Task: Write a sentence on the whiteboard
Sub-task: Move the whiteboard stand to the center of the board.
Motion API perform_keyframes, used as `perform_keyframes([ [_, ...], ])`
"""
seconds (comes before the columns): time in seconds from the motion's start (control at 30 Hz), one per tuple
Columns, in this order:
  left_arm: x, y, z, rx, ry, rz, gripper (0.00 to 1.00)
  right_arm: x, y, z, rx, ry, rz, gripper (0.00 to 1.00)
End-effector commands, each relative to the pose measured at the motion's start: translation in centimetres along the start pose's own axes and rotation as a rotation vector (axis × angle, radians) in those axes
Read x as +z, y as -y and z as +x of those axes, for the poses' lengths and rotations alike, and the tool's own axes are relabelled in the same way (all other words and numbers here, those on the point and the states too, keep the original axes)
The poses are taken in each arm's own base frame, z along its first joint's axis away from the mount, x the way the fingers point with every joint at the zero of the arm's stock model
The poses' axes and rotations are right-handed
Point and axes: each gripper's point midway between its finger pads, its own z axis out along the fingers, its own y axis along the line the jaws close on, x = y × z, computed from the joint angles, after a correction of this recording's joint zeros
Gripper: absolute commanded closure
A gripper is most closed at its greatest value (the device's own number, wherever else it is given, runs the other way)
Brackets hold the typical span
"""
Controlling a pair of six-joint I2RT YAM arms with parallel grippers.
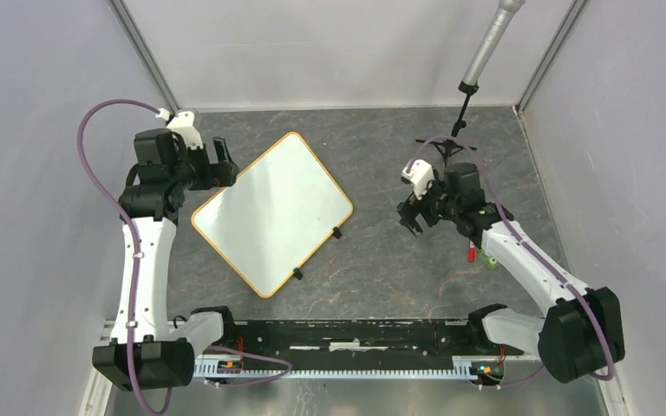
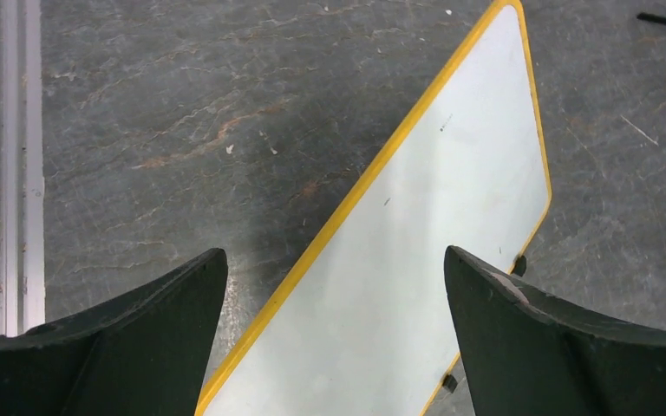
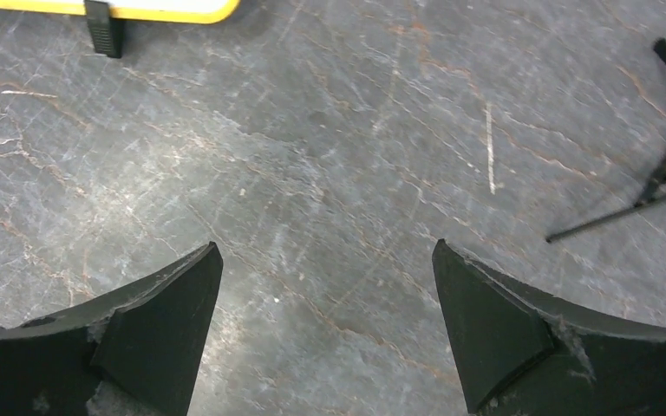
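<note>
We see the whiteboard (image 1: 273,212) lying flat on the grey stone-look table (image 1: 381,277), left of centre and turned like a diamond, one corner toward the back wall. It has an orange-yellow rim all round. Two black clips (image 1: 336,232) sit on its near-right edge. The face reads plain white from above. In the left wrist view the whiteboard (image 2: 451,217) shows only a few tiny specks.

The left gripper (image 1: 224,165) hangs just at the board's upper-left edge, jaws spread wide and nothing between them. In its own camera the left gripper (image 2: 334,256) straddles the yellow rim, with board under one finger and bare table under the other. It does not touch the board.

The right gripper (image 1: 412,218) is well apart from the board, off to its right over bare table, jaws also wide apart and empty. In the right wrist view the right gripper (image 3: 325,247) frames only table. One board corner and one clip (image 3: 104,26) show at the top left.

A grey pole (image 1: 490,43) on a thin black tripod (image 1: 451,143) stands behind the right arm. A small red and green item (image 1: 481,256) lies by the right forearm, too small to identify.
</note>
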Motion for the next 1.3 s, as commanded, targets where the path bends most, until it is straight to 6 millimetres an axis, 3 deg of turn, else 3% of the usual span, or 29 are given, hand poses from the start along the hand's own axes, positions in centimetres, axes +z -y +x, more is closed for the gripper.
perform_keyframes([
  [0.0, -1.2, -0.7, -3.3, -0.092, 0.13, -0.083, 0.0, 1.6, -0.6, -3.1, -0.061, 0.037, 0.017, 0.03],
  [0.23, -1.2, -1.0, -3.3, -0.132, 0.144, -0.103, 0.0, 5.5, -5.0, -5.3, -0.05, 0.064, -0.049, 0.01],
  [0.37, -1.1, -1.3, -3.2, -0.141, 0.155, -0.117, 0.0, 7.6, -6.7, -6.5, -0.011, 0.09, -0.01, 0.15],
  [0.6, -0.8, -1.5, -3.0, -0.156, 0.151, -0.127, 0.0, 11.2, -10.8, -7.5, -0.062, 0.066, -0.09, 0.23],
  [0.9, -0.9, -1.4, -2.9, -0.161, 0.164, -0.125, 0.0, 14.8, -12.4, -6.7, -0.103, 0.003, -0.113, 0.35],
  [1.1, -1.0, -1.3, -3.0, -0.167, 0.169, -0.119, 0.0, 15.4, -13.5, -5.9, -0.099, -0.021, -0.148, 0.44],
  [1.27, -0.9, -1.3, -2.8, -0.173, 0.166, -0.116, 0.0, 15.3, -14.5, -3.7, -0.078, -0.067, -0.172, 0.46],
])
